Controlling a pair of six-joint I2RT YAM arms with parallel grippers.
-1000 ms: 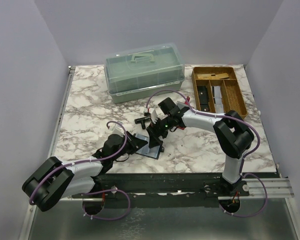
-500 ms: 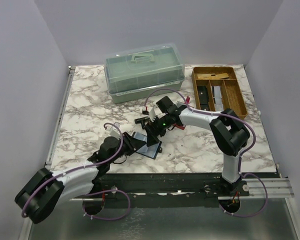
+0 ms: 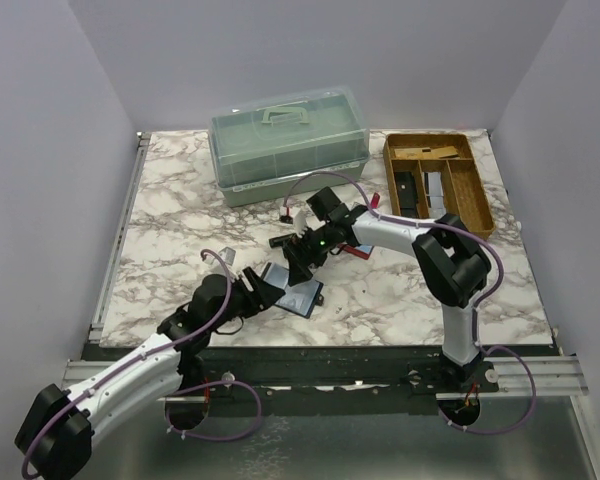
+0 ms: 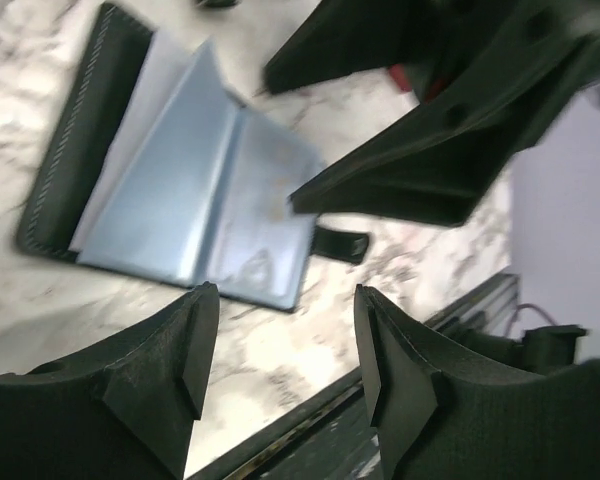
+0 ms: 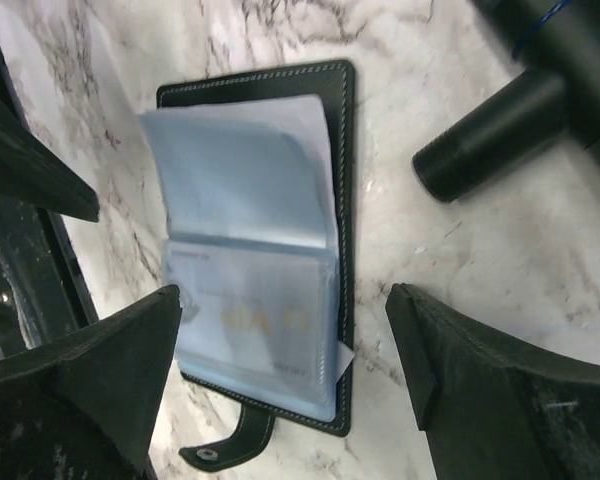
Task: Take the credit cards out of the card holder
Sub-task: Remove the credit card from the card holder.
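The card holder [image 3: 300,298] is lying flopped open on the marble table [image 3: 180,200], roughly 6 o'clock from the middle, close to the front edge. The credit cards [image 5: 252,322] are tucked in its clear bluish sleeves, though I can only really make out one, with yellowish print. Left gripper [image 3: 267,289] sits at the holder's 9 o'clock and right gripper [image 3: 294,264] hovers at its 12. The left is part open and the right spread wide, with nothing in them. Green lidded box [image 3: 288,145] is at 12 o'clock, wooden tray [image 3: 483,190] at 2.

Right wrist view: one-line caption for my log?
Open right claw hovers above the black card holder, unfolded on the marble table, a pale blue card in its sleeve.
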